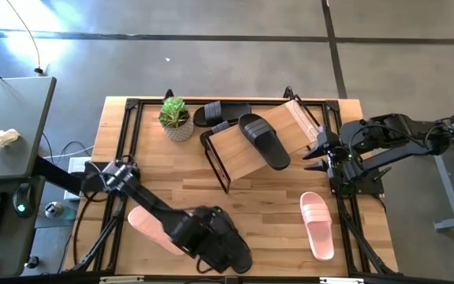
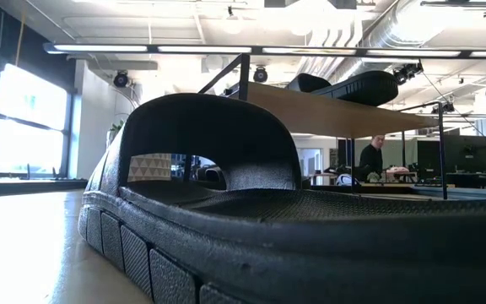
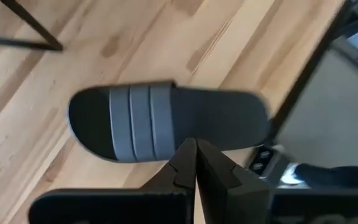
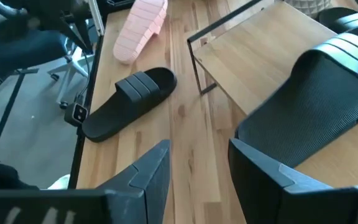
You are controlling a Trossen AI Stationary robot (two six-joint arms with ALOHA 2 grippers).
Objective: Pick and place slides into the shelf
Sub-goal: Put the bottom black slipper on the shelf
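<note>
Three black slides (image 1: 263, 140), two pink slides (image 1: 318, 225).

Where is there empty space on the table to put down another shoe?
Bare wood lies between the shelf and the pink slide, toward the table's front middle. It's crowded at the front left, where the left gripper hovers over a black slide.

hidden: left arm covers most of black slide (image 1: 231, 254) and part of pink slide (image 1: 150, 225) | cut off: near slide (image 2: 226, 228) overruns low view's edge | blurred: person (image 2: 371, 159) behind shelf (image 2: 344, 114)
</note>
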